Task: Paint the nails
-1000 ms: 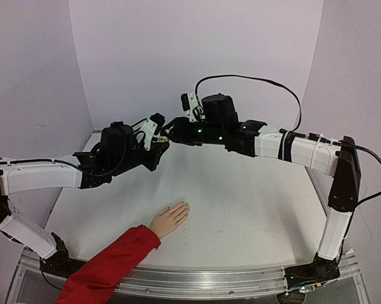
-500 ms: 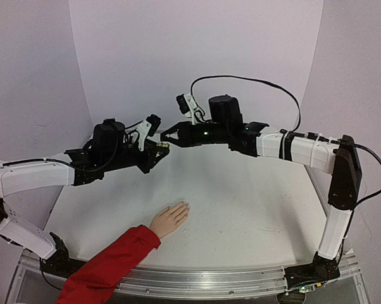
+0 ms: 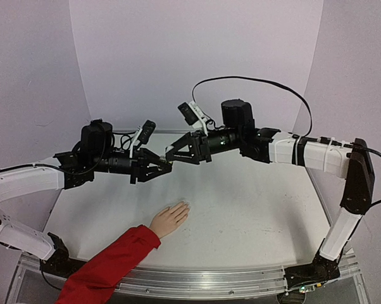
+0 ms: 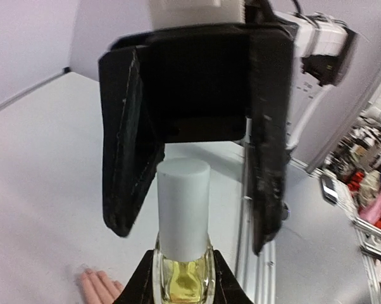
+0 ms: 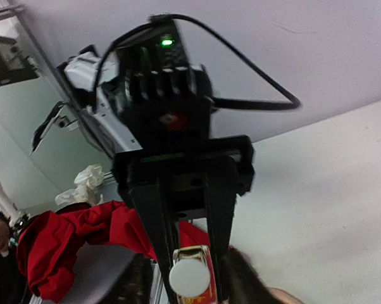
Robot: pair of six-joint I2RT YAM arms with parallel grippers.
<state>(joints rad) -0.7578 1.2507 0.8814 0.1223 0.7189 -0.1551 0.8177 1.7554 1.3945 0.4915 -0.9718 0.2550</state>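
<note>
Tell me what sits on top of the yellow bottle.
A white cap; whether it is screwed tight I cannot tell. The open fingers of the right gripper flank it, not clamped. Anything under the cap inside the bottle is hidden.

The bottle [image 4: 183, 282], bottom centre of the left wrist view, is clear glossy glass. Its cap [image 4: 183, 201] is smooth matt white plastic. Above it, the fingers [image 4: 124, 158] of the right hand [image 3: 169, 156] are matt black plastic with scuffed edges. The worktop [image 3: 254, 209] is matt white and faintly speckled. At lower left, the sleeve [image 3: 108, 269] is creased red cloth and the rail [image 3: 228, 280] is brushed metal.
</note>
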